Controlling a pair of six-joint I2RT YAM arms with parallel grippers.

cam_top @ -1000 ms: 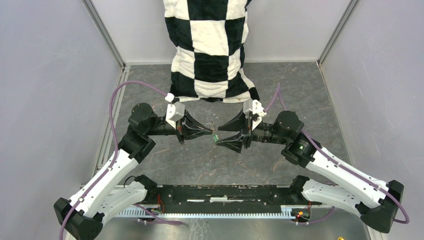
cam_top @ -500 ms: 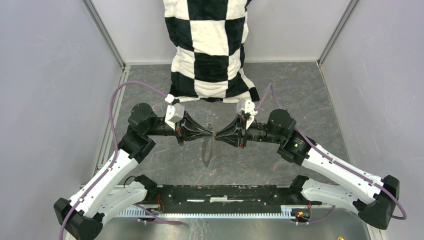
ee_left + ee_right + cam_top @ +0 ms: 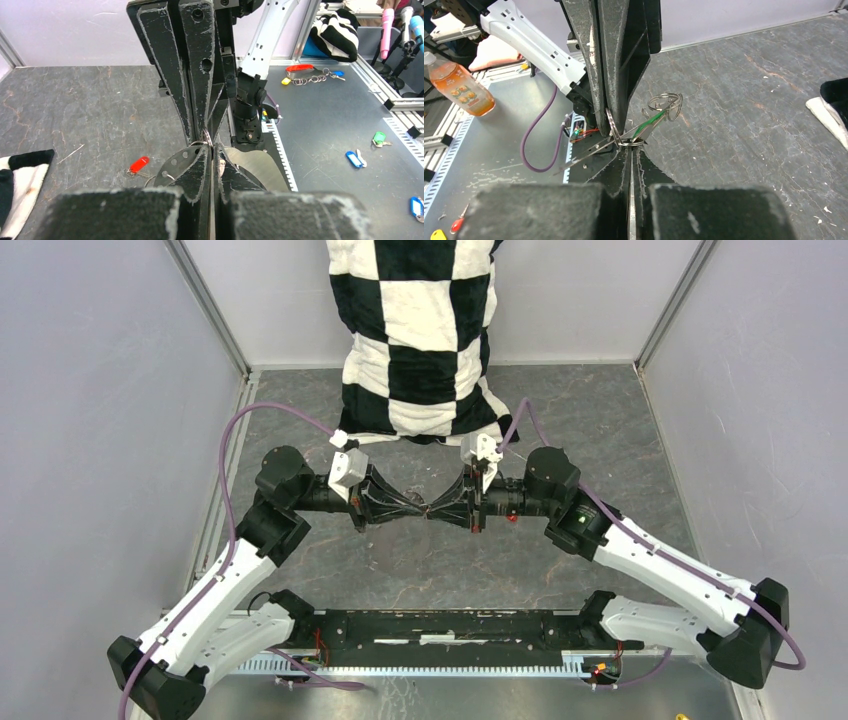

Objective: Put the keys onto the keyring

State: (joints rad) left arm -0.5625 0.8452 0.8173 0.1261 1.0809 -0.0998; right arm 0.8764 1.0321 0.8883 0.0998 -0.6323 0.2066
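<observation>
Grey mottled table (image 3: pixel 600 420), pale walls (image 3: pixel 100 390); left gripper (image 3: pixel 212 151) and right gripper (image 3: pixel 630 151) both clamp the keyring (image 3: pixel 625 142).

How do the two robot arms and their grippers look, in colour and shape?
The left arm and right arm have white links and black joints. A purple cable runs along each. The left gripper and right gripper are black and tapering, with edges scuffed whitish.

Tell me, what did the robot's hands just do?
The right gripper swung left toward the other arm and snapped shut on the keyring, ending tip to tip with the left gripper. The left gripper stayed shut in the same spot, and the checkered cloth did not move.
</observation>
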